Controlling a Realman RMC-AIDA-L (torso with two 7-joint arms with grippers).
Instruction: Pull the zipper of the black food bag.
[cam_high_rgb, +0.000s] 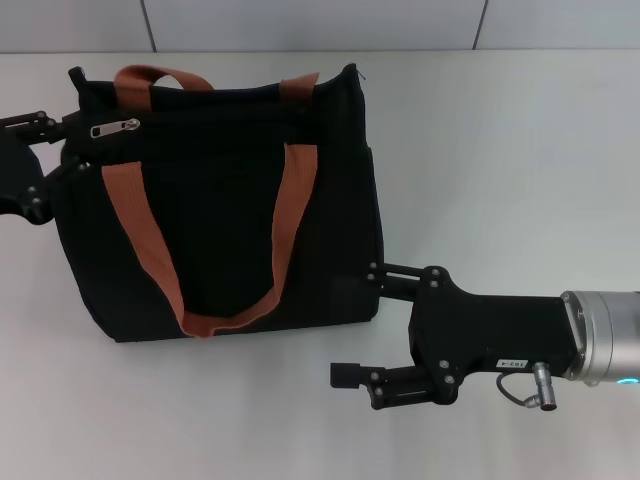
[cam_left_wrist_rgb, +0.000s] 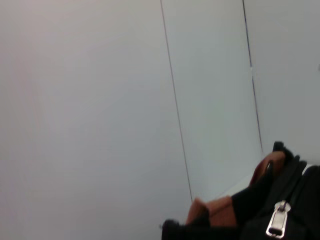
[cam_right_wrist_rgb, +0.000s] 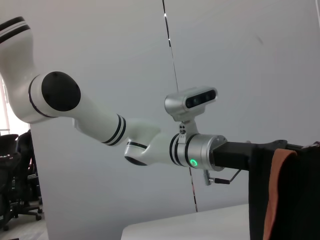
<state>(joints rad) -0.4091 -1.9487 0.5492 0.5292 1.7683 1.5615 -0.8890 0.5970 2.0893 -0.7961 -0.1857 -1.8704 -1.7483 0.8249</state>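
The black food bag (cam_high_rgb: 220, 200) stands upright on the white table (cam_high_rgb: 500, 150), its two brown-orange straps (cam_high_rgb: 290, 200) spread over its face. The zipper's silver pull tab (cam_high_rgb: 117, 128) sits near the bag's top left corner; it also shows in the left wrist view (cam_left_wrist_rgb: 277, 220). My left gripper (cam_high_rgb: 48, 165) is at the bag's left edge, close to the pull tab, with its fingers spread. My right gripper (cam_high_rgb: 356, 323) is open at the bag's lower right corner; its upper finger (cam_high_rgb: 385, 272) touches the bag's side and its lower finger (cam_high_rgb: 350, 375) is over bare table.
A grey panelled wall (cam_high_rgb: 300, 20) runs behind the table's far edge. The right wrist view shows my left arm (cam_right_wrist_rgb: 100, 120) reaching to the bag's edge (cam_right_wrist_rgb: 285, 190).
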